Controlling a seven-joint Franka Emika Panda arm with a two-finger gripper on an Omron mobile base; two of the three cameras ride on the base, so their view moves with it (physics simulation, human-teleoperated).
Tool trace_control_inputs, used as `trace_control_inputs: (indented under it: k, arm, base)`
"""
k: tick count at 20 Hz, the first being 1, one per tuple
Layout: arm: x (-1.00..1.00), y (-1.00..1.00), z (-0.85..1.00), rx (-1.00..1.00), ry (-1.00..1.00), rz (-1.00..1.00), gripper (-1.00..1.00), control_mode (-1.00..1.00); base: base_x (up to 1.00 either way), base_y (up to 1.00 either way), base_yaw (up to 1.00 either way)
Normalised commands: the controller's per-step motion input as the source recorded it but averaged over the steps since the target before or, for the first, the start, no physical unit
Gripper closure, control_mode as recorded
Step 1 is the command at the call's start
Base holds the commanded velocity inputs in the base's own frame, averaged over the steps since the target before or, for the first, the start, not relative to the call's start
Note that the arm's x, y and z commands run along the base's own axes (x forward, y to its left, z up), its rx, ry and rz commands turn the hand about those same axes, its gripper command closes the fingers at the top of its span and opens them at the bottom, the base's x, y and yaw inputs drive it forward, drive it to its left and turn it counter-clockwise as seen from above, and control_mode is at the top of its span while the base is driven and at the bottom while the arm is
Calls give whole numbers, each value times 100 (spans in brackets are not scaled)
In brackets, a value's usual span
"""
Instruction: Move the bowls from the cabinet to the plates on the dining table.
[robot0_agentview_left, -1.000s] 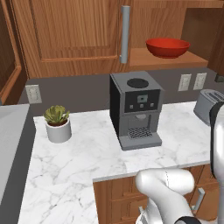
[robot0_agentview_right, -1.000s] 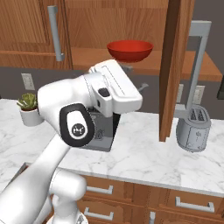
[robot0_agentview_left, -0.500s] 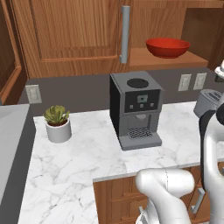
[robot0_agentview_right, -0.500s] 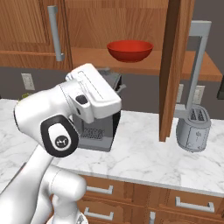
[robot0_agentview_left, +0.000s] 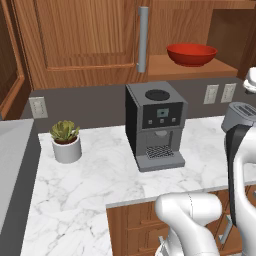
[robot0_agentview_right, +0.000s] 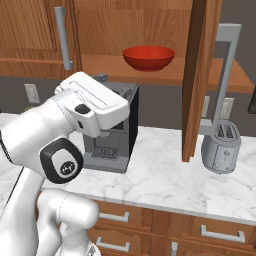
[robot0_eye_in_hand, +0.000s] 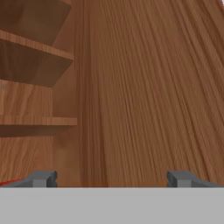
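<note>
A glossy red bowl (robot0_agentview_left: 191, 54) (robot0_agentview_right: 148, 57) sits on the lowest shelf of the brown wall cabinet (robot0_agentview_left: 90, 40), above the coffee machine. The cabinet's right door (robot0_agentview_right: 200, 75) stands swung open, its grey bar handle (robot0_agentview_right: 226, 75) facing out. My gripper (robot0_eye_in_hand: 111, 179) is open, its fingertips (robot0_eye_in_hand: 41, 178) wide apart with nothing between them. It faces a wood-grain panel close up, with shelf edges (robot0_eye_in_hand: 37, 50) at the left. A red sliver (robot0_eye_in_hand: 8, 183) shows by the left fingertip. The plates and the dining table are out of view.
A dark coffee machine (robot0_agentview_left: 156, 125) stands on the marble counter (robot0_agentview_left: 90, 185) below the shelf. A grey toaster (robot0_agentview_right: 221, 147) stands at the right, a potted plant (robot0_agentview_left: 66, 142) at the left. The left cabinet door is closed, with a grey handle (robot0_agentview_left: 143, 39).
The arm has swung: its hand has drifted left in the right base view, and the forearm has moved left at the right edge of the left base view. The bowl has not moved.
</note>
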Motion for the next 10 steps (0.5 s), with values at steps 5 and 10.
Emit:
trace_control_inputs:
  k: [5, 10]
  arm:
    - [-9, 39, 18, -5, 7, 13, -100, -100]
    - [0, 48, 8, 0, 5, 9, -100, -100]
  base:
    - [0, 0, 0]
    - [0, 0, 0]
